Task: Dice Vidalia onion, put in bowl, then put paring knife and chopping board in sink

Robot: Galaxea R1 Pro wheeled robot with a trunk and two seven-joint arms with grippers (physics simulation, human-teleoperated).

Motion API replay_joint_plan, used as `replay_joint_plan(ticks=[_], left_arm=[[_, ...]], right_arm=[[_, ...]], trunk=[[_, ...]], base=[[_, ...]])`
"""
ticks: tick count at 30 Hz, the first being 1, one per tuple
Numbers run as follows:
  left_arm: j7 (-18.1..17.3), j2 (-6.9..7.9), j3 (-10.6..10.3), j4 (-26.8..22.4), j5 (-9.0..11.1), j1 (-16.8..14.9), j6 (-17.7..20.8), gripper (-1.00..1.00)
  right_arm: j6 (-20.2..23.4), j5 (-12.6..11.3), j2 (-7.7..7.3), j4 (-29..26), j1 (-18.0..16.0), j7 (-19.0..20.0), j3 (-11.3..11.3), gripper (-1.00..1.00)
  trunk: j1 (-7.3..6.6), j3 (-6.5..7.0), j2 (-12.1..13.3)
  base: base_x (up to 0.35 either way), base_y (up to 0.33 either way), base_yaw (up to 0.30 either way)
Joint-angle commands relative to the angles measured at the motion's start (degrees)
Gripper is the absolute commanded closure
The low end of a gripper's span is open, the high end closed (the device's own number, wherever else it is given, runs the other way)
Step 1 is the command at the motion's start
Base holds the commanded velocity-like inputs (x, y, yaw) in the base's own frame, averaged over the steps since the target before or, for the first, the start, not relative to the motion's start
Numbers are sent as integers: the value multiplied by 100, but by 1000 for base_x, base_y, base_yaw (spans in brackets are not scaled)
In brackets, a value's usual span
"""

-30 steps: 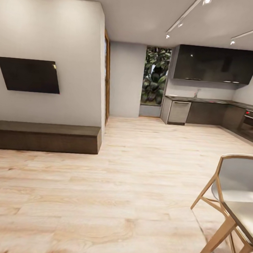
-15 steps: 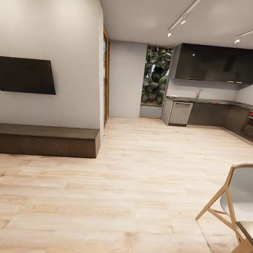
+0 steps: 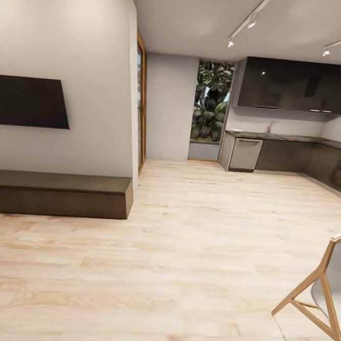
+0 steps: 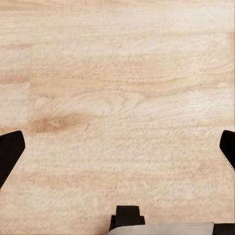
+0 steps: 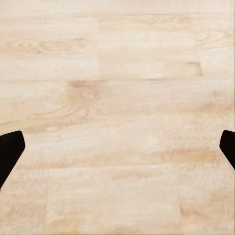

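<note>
Countertop runs long along the far wall; left claw and right claw gape wide, holding nothing.

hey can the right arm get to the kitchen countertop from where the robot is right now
Probably not. The countertop sits at the far end of the room, across a long stretch of wooden floor. The right gripper hangs over floorboards, jaws wide apart and empty. The robot would need to drive closer.

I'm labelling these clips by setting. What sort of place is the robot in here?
Most likely an open-plan home: a living area with a wall-mounted TV and low bench on light wood floor, with a dark kitchen countertop at the far end.
</note>
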Motion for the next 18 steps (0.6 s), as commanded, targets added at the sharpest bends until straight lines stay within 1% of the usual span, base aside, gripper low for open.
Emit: replay_joint_plan(ticks=[1, 13, 18], left_arm=[[0, 0, 3, -3, 0, 0, -11, -100], [0, 0, 3, -3, 1, 0, -15, -100], [0, 0, 3, -3, 2, 0, -14, -100]], right_arm=[[-15, 0, 0, 4, -3, -1, 4, -100], [-12, 0, 0, 4, -2, -1, 4, -100], [-19, 0, 0, 4, -3, -1, 6, -100]], trunk=[[3, -5, -2], [3, -5, -2], [3, -5, -2]], base=[[323, 0, 0], [323, 0, -49], [323, 0, -16]])
